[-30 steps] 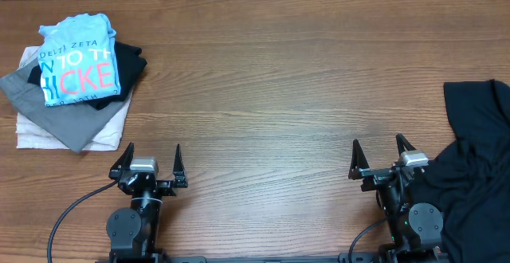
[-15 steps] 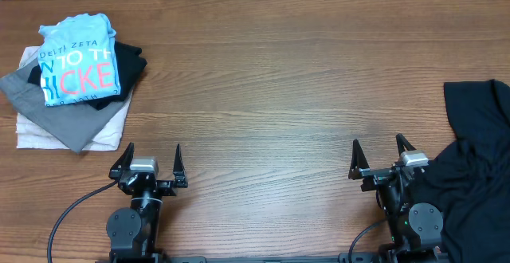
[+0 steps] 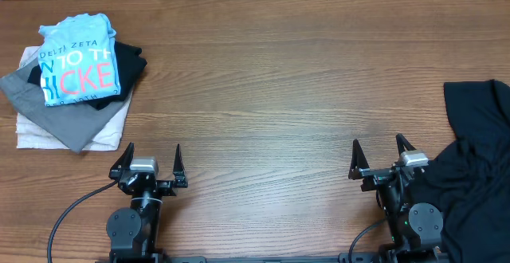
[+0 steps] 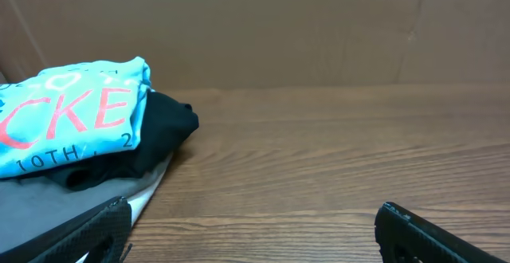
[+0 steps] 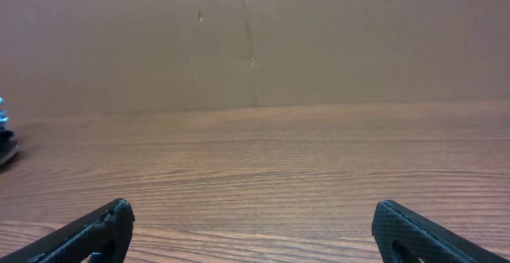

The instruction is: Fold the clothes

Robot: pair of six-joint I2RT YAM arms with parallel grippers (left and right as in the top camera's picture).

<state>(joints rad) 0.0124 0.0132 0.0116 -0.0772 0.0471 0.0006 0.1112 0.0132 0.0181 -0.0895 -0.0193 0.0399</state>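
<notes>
1. Wood-grain table (image 3: 279, 80) fills the overhead view, and both wrist views show a plain brown cardboard-like wall behind it.
2. A stack of folded clothes (image 3: 76, 88) sits in the upper left of the overhead frame. A light blue printed shirt (image 3: 80, 60) is on top, with dark, grey and white pieces under it.
3. The unfolded piece is a black garment (image 3: 478, 159), crumpled at the right edge of the overhead frame and running off the right and bottom borders. As far as it shows, its long axis runs top to bottom along that edge.
4. The left gripper (image 3: 152, 150) rests at the lower left, its jaws spread wide with nothing between them. It faces up-frame, with the stack up and to its left.
5. The right gripper (image 3: 377, 143) rests at the lower right, jaws likewise spread and empty, also pointing up-frame.
6. The relation that matters is that the black garment lies to the right of the right jaws, its near fold touching or just beside that arm's body. It is not ahead of the fingers: the right wrist view shows only bare wood and wall.
7. My judgement is that the right arm, far the nearer, has to turn towards the right edge to reach an edge of the cloth. The left arm is well apart from it across the table.
8. Folding of this piece has not yet begun.
</notes>
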